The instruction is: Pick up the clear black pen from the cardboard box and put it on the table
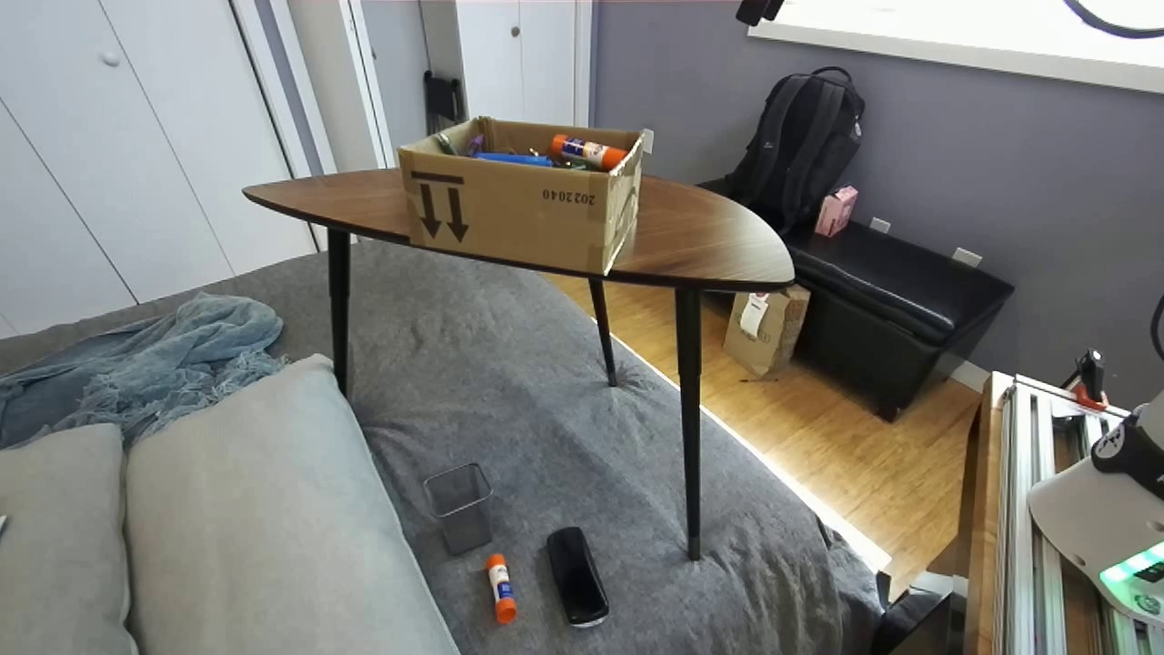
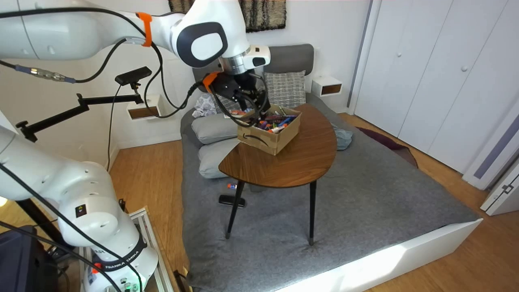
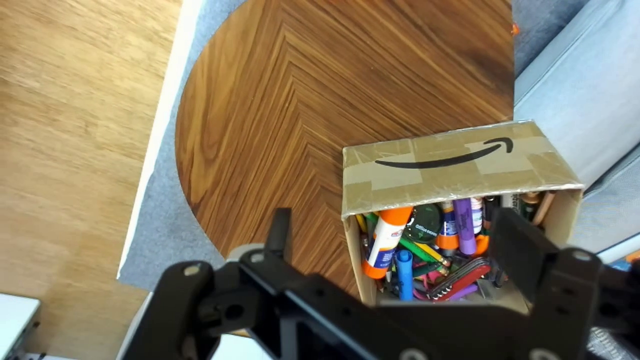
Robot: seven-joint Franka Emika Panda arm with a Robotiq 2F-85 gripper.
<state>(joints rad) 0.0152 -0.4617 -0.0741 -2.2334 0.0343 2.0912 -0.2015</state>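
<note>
The open-topped cardboard box (image 1: 509, 214) stands on the dark brown wooden table (image 1: 714, 232). The box (image 2: 253, 138) and the table (image 2: 279, 170) show in both exterior views. In the wrist view the box (image 3: 440, 172) lies below my gripper (image 3: 395, 220), which is open and empty. The left finger is over bare table (image 3: 280, 100), the right finger over the box. In an exterior view the gripper (image 2: 257, 107) hangs above the box's far left side. I cannot pick out the clear black pen; dark thin items (image 3: 499, 274) lie partly hidden beside the right finger.
The box holds a glue stick (image 3: 387, 242), a blue marker (image 3: 404, 275), a purple marker (image 3: 465, 227) and a red pocket knife (image 3: 460, 282). On the bed are a mesh cup (image 1: 459, 509), another glue stick (image 1: 501, 589), a black case (image 1: 576, 577) and pillows (image 1: 264, 528).
</note>
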